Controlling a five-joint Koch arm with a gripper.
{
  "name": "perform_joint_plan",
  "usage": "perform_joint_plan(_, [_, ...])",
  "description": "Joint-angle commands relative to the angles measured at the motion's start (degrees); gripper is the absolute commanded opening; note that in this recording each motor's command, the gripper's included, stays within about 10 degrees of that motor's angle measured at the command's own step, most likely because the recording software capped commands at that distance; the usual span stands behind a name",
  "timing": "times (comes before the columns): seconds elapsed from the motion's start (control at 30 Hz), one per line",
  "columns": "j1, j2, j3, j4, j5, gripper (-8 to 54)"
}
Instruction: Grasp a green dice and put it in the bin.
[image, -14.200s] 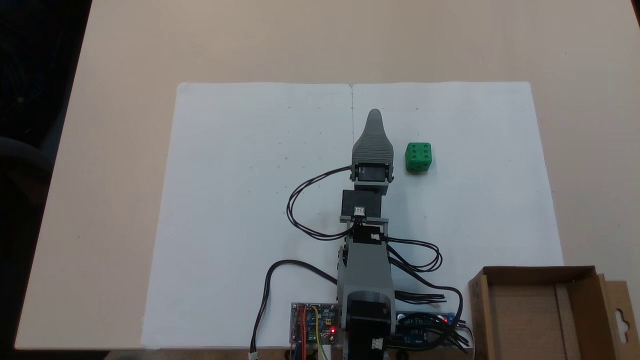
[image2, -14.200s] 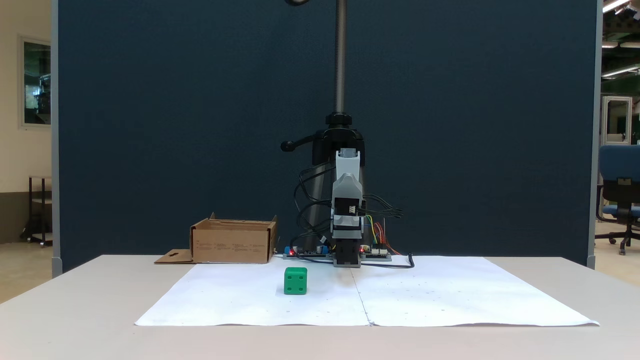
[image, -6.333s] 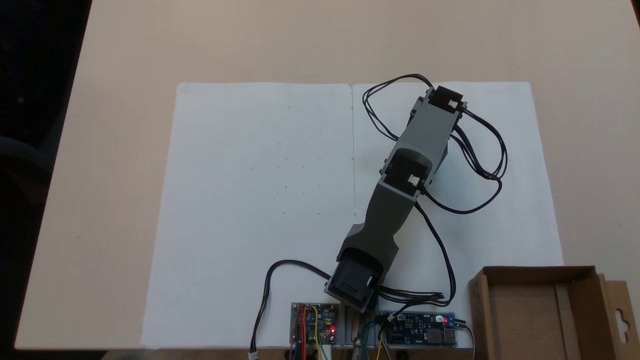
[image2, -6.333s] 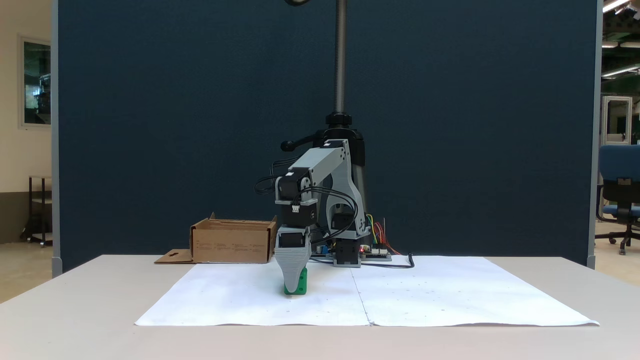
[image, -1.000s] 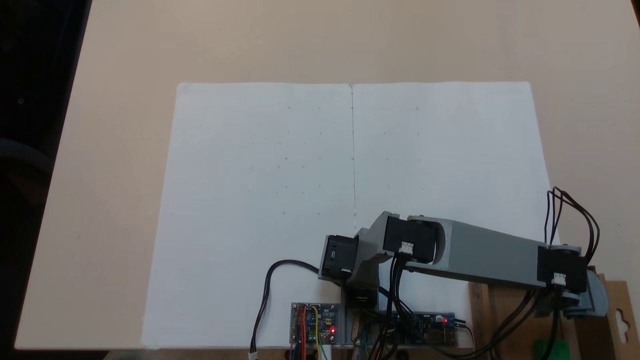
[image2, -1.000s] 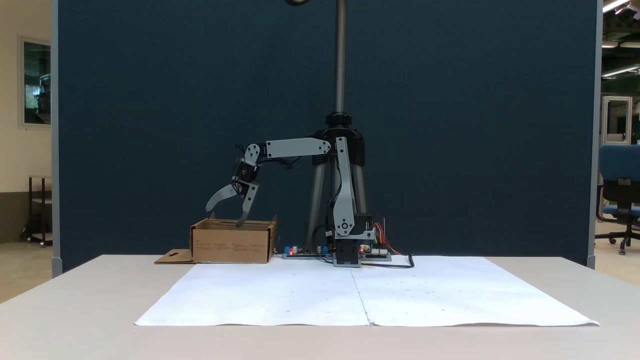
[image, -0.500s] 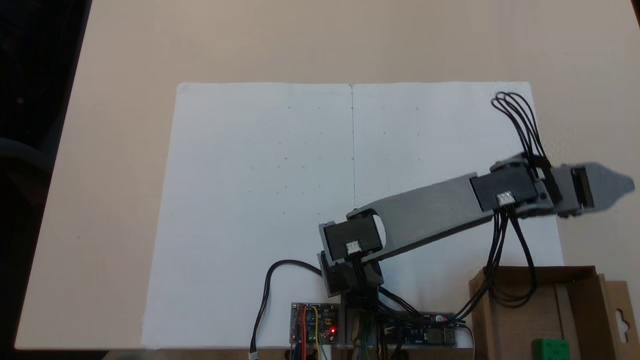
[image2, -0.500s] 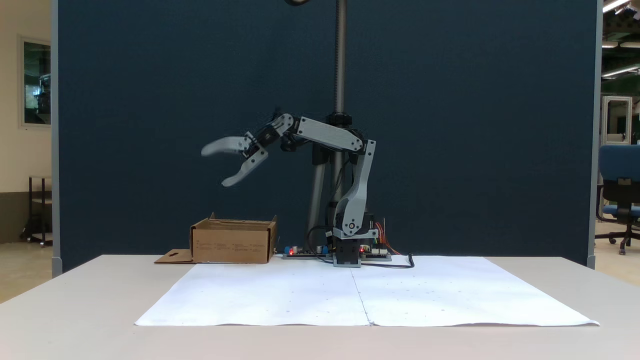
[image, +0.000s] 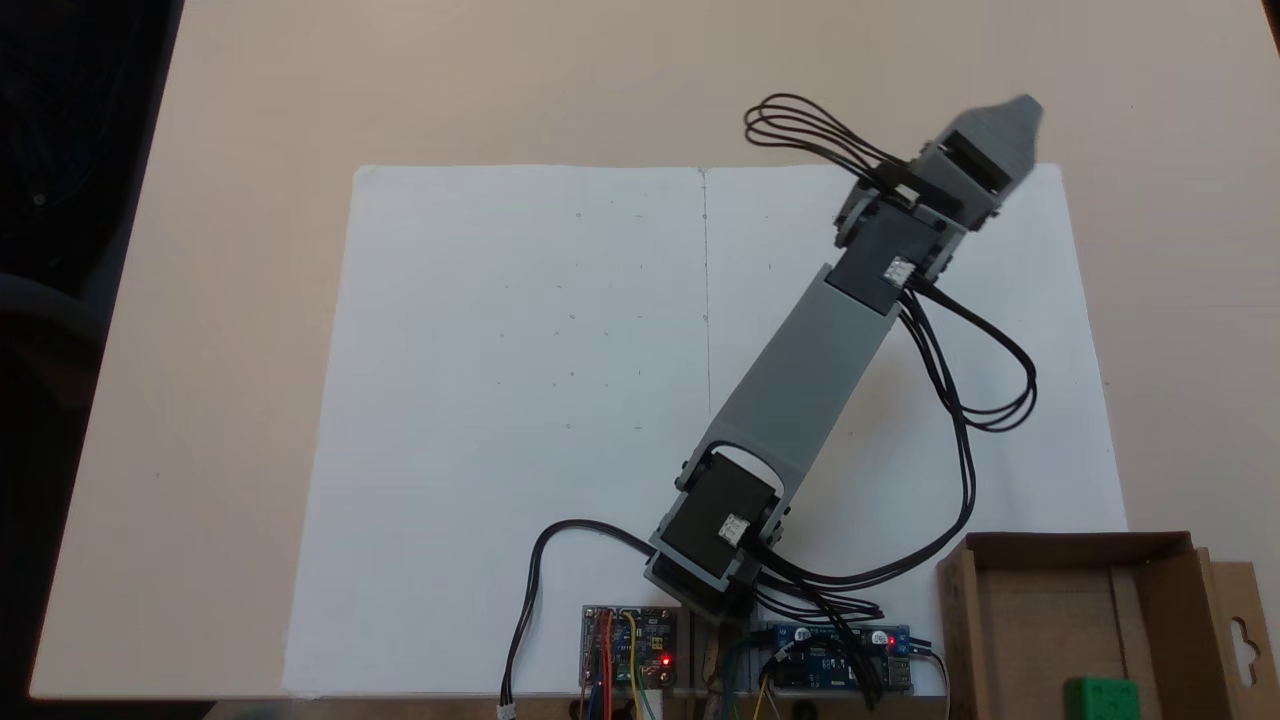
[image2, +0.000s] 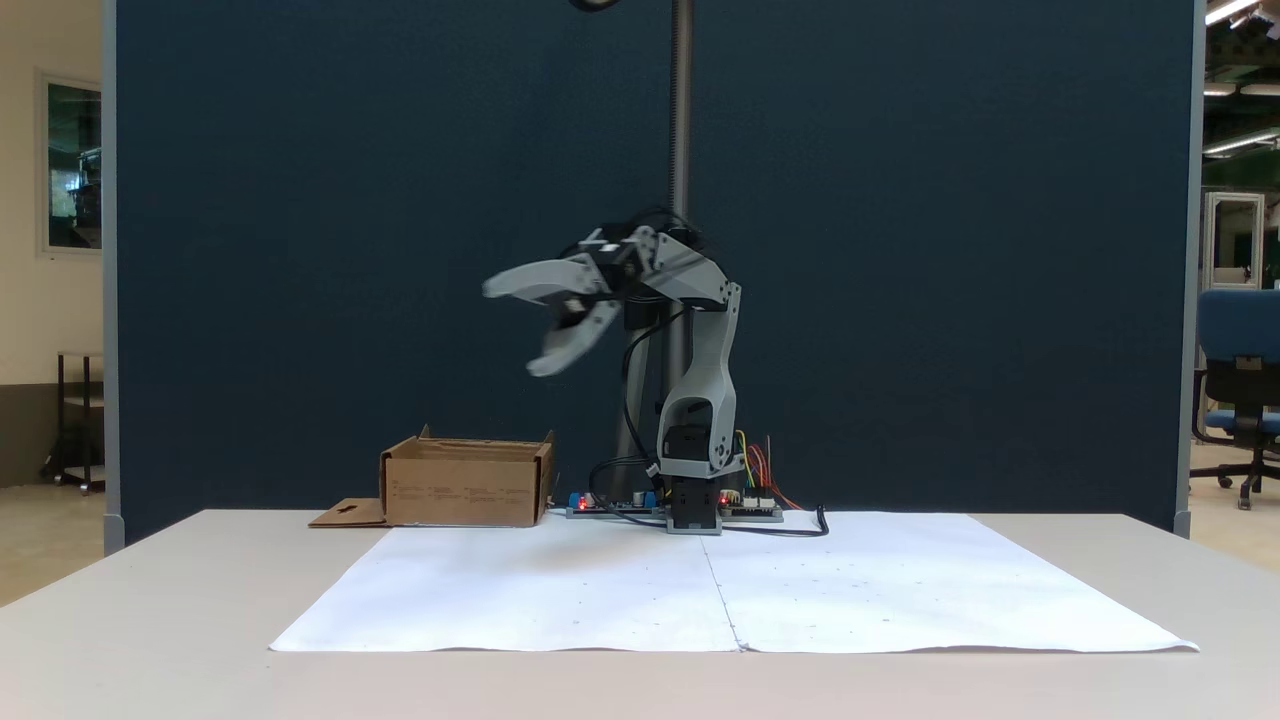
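With the small bright green plastic dice lying inside the brown cardboard bin at the desk's corner, the grey gripper hangs high, jaws spread and empty, so what remains is probably only parking the arm.

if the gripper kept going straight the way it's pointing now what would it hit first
Probably nothing. The gripper hangs open, raised well above the table, pointing outward beyond the paper's far corner. Its line looks free, though depth is uncertain. The bin sits off to the side.

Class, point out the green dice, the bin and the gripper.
green dice (image: 1101, 698), a fixed view, top face.
bin (image2: 465, 490), a fixed view, front wall.
gripper (image2: 518, 328), a fixed view, between its open fingertips.
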Motion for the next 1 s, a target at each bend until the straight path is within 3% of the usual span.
perform_joint_plan(0.0, [-2.72,2.29,1.93,-9.65,2.29,44.2])
perform_joint_plan(0.47, [-21.8,8.35,33.49,-35.93,-9.84,44.3])
perform_joint_plan(0.97, [-30.94,12.66,62.23,-63.79,-13.8,42.6])
